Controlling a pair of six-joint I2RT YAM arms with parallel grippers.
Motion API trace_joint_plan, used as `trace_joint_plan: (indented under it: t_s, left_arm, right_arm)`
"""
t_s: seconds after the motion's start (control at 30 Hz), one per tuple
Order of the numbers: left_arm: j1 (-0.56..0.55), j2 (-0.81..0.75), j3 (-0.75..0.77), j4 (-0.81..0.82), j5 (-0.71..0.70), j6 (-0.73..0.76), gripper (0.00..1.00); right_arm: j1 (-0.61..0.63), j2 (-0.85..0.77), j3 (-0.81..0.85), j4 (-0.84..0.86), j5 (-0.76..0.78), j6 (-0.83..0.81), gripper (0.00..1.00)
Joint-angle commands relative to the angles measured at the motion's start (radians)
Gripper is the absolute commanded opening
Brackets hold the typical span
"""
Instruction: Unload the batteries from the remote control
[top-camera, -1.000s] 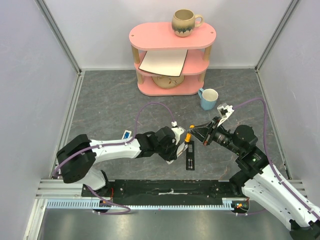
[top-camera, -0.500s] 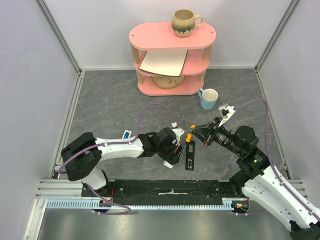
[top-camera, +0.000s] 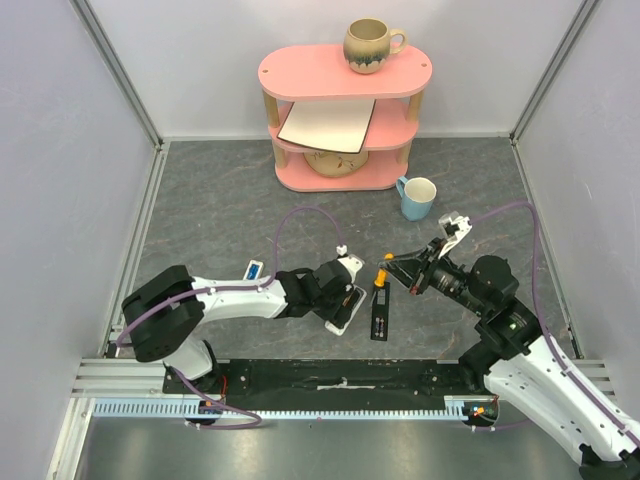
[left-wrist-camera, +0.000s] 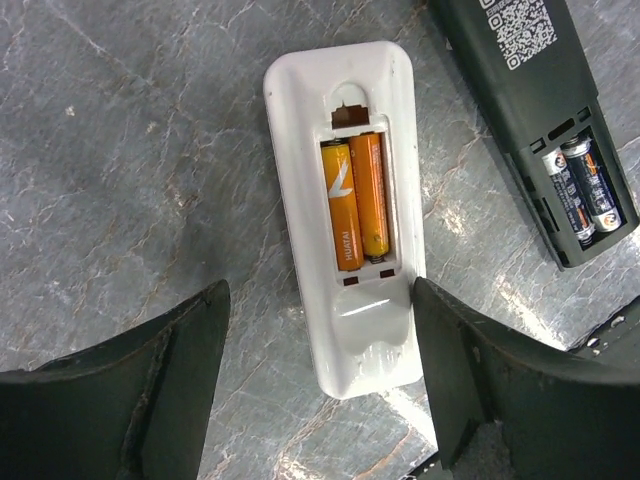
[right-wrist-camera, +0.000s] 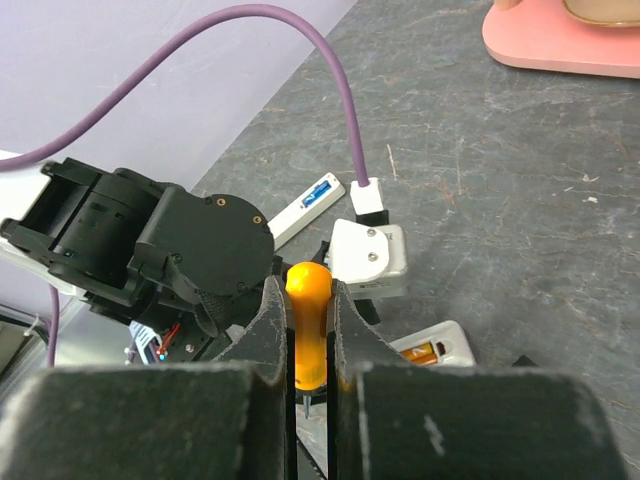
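A white remote control (left-wrist-camera: 340, 120) lies back-up on the grey table, its bay uncovered with two orange batteries (left-wrist-camera: 355, 205) side by side inside. Beside it a black remote (left-wrist-camera: 520, 70) has its bay uncovered too, with two dark batteries (left-wrist-camera: 582, 195) in it. My left gripper (left-wrist-camera: 320, 290) stands open, one finger on each side of the white remote's near end, the right finger (left-wrist-camera: 470, 370) close against its edge. My right gripper (right-wrist-camera: 308, 300) is shut on an orange-handled screwdriver (right-wrist-camera: 308, 330), hovering over the black remote (top-camera: 380, 312).
A pink three-tier shelf (top-camera: 345, 75) stands at the back with a brown mug (top-camera: 370, 45) on top and a plate on its middle tier. A light blue mug (top-camera: 417, 197) stands on the table to the right of the shelf.
My left gripper has opened over the white remote, which lies flat on the table. The right gripper with the screwdriver has barely moved.
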Motion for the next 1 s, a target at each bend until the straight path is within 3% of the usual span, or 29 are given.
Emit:
trace_joint_plan:
  t_s: [0.0, 0.3, 0.73, 0.97]
  left_arm:
    - [-0.017, -0.032, -0.043, 0.027, -0.12, -0.05, 0.78]
    - [-0.02, -0.131, -0.195, 0.113, -0.157, -0.09, 0.77]
    - [-0.019, -0.241, -0.284, 0.288, -0.093, 0.008, 0.77]
    - [-0.025, -0.237, -0.309, 0.321, -0.097, 0.038, 0.77]
  right_arm:
    - [0.005, -0.039, 0.007, -0.042, 0.061, -0.055, 0.0]
    - [0.002, -0.07, -0.106, -0.002, 0.234, -0.026, 0.0]
    - [0.002, 0.269, -0.085, 0.28, 0.182, -0.075, 0.0]
    - [0.001, 0.366, -0.089, 0.4, 0.176, -0.061, 0.0]
